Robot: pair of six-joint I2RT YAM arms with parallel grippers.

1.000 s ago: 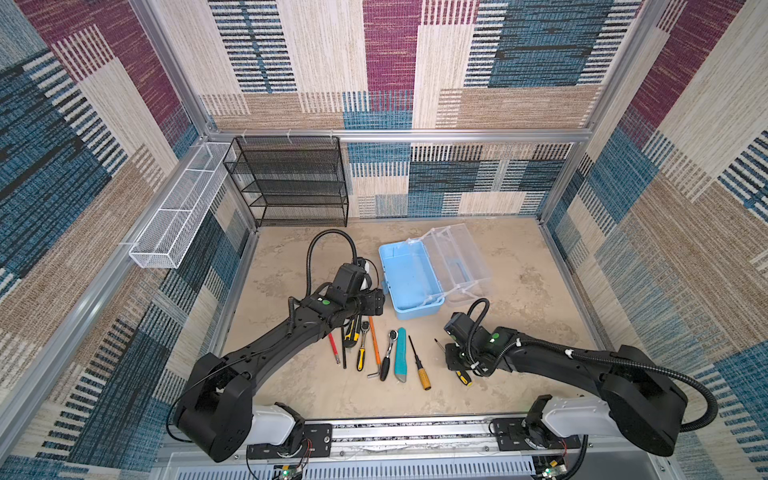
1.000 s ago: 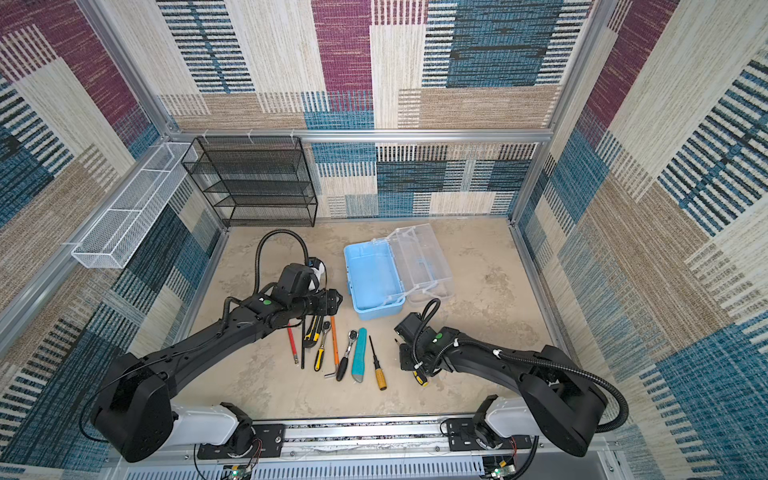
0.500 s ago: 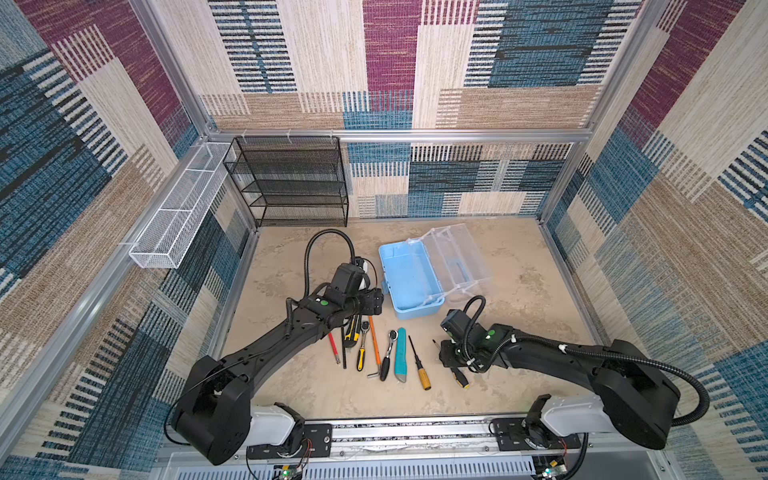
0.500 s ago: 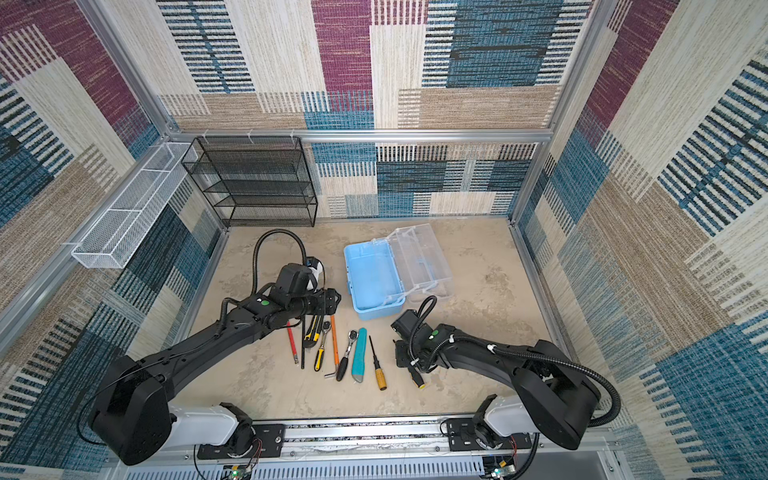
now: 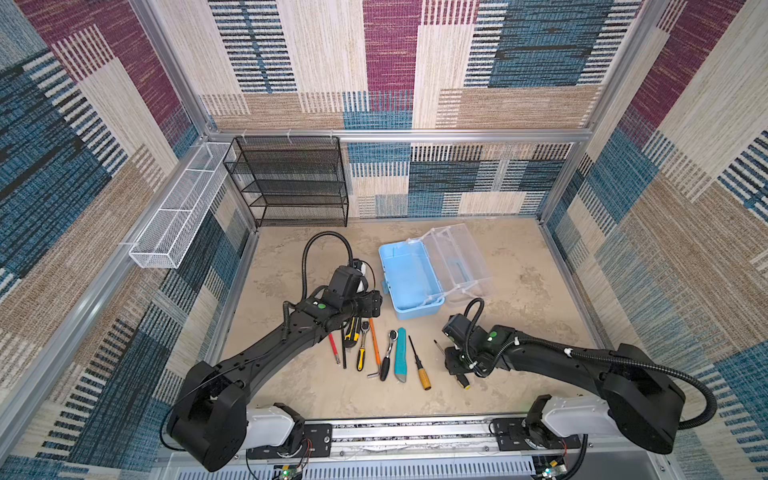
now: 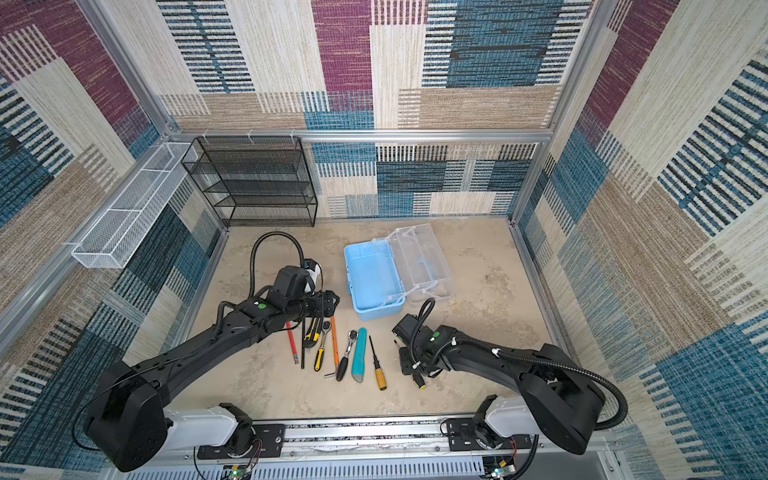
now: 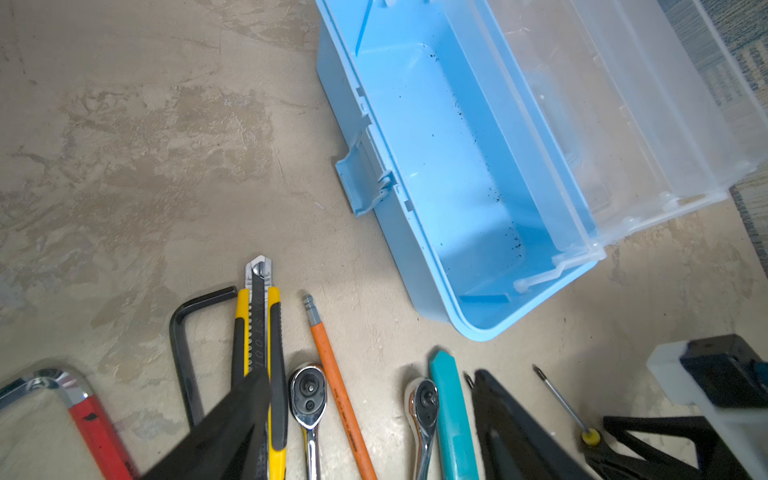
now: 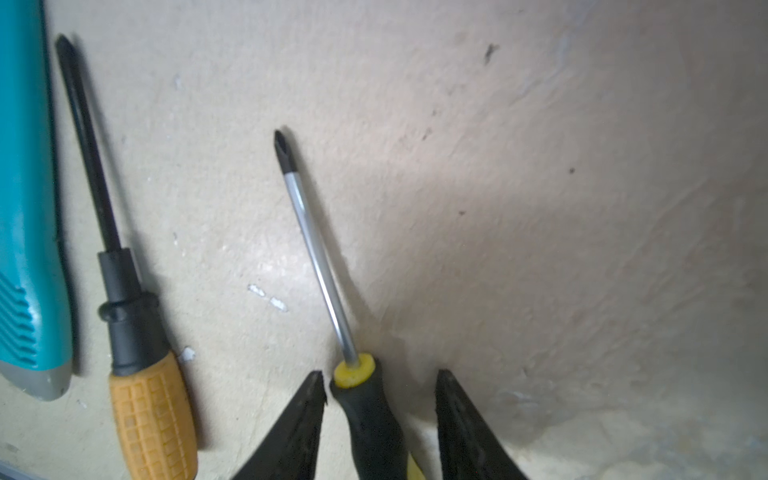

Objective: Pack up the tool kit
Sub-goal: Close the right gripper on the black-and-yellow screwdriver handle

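The tan table (image 5: 519, 266) is my whole working floor, walled on three sides, with a metal rail along the near edge. Its right third lies bare, so there is plenty of room to swing there. The left is tighter: the black mesh rack (image 5: 291, 183) stands against the back wall and the white mesh basket (image 5: 178, 216) runs along the left wall.

The light-blue toolbox (image 5: 417, 311) sits mid-table toward the back, skewed to the table's edges. It holds only dark specks. Its clear lid (image 5: 457, 262) is swung open on the right side, and its latch faces my left arm.

Between the box's near end and the rail, the tools lie side by side. My left gripper (image 5: 371, 305) hovers over the far ends of the leftmost ones, just beside the box's near-left corner. Its fingers (image 7: 232, 419) are spread wide and hold nothing.

From the left the row runs:
- red hex key (image 5: 334, 347)
- black hex key (image 5: 344, 349)
- yellow utility knife (image 5: 351, 328)
- yellow-handled ratchet (image 5: 362, 349)
- orange hex key (image 5: 375, 345)
- black-handled ratchet (image 5: 388, 353)
- teal utility knife (image 5: 400, 353)
- orange-handled screwdriver (image 5: 419, 365)

My right gripper (image 8: 379, 374) is low at the row's right end, fingers (image 8: 461, 424) parted either side of the black-and-yellow screwdriver (image 8: 365, 415). One finger is almost against the handle and a clear gap shows on the other side, so nothing is gripped. Right of it the floor is bare.
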